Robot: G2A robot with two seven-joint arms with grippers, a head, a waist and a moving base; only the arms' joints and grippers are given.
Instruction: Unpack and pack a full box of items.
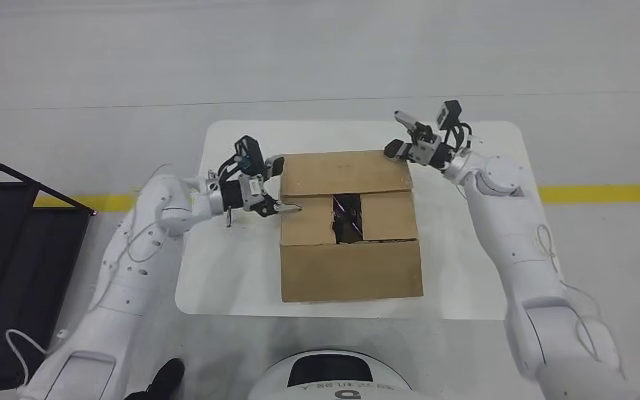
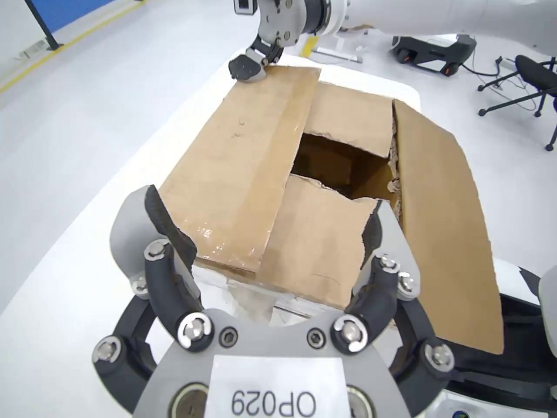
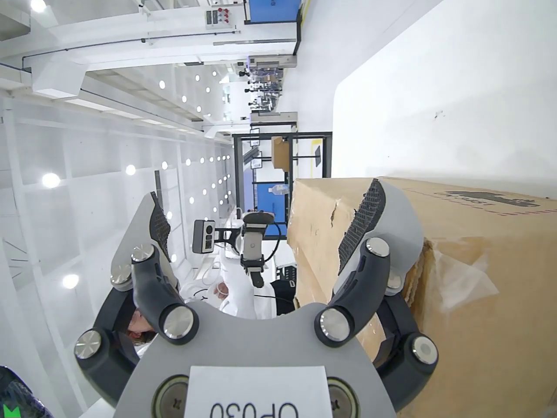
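A brown cardboard box stands in the middle of the white table. Its long far flap lies flat, and the long near flap is tilted up. Two torn short flaps leave a dark gap, and what is inside cannot be made out. My left gripper is open at the box's left end, with its fingers spanning the short flap there. My right gripper is open at the box's far right corner, with one finger against the cardboard.
Bare table runs along the left and right sides of the box. A black frame stands on the floor off the table's left side. A yellow line runs across the floor under the table.
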